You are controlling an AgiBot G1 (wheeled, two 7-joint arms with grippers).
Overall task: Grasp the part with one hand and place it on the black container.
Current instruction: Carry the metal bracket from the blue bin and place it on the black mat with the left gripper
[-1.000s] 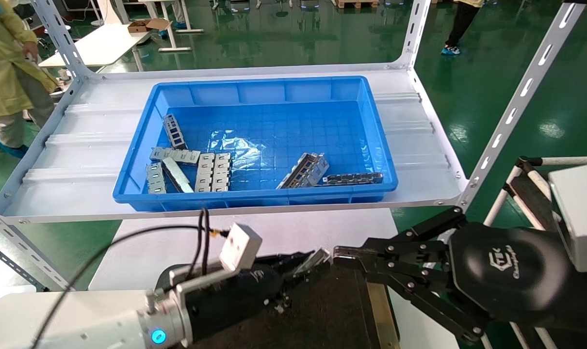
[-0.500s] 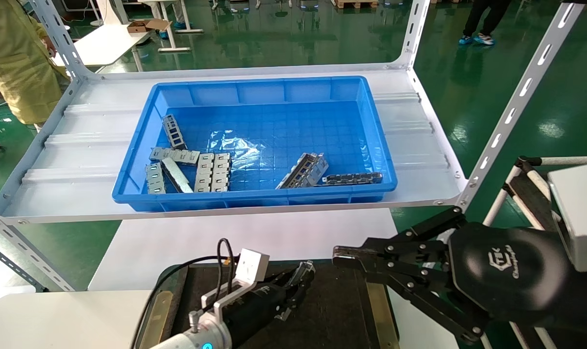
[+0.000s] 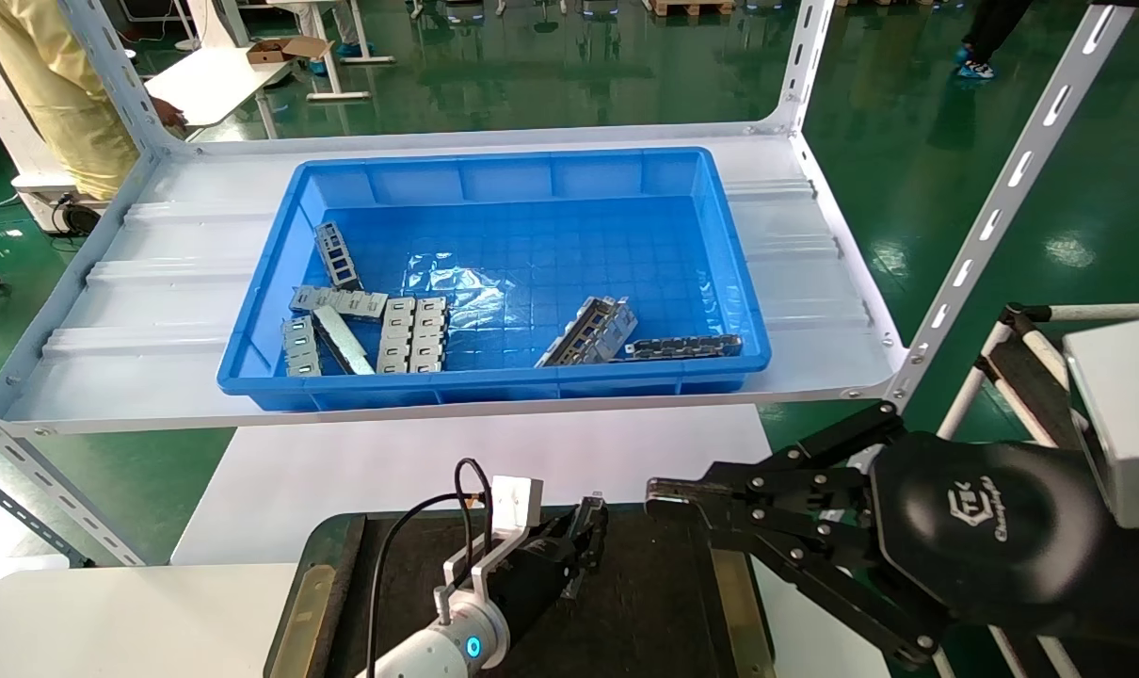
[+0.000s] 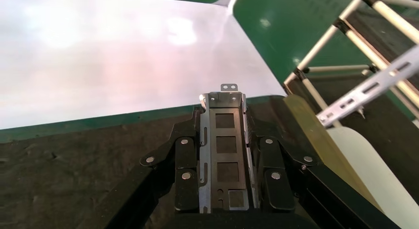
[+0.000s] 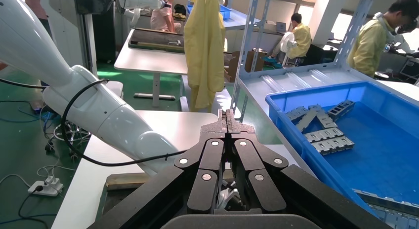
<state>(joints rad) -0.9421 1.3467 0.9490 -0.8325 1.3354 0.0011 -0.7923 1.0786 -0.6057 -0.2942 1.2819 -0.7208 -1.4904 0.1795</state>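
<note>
While your left gripper pinches the part by its long side walls just above the black container, treat it as light, stiff, slick metal. Right gripper hangs closed beside that container's far right corner.

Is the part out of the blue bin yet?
Out. The left gripper is clamped on the part above the black container.

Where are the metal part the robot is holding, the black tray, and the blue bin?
part (image 4: pixel 225 150), left wrist view, its middle cutout section.
black container (image 3: pixel 654 603), head view, bare felt surface.
blue bin (image 3: pixel 494 386), head view, near wall.
</note>
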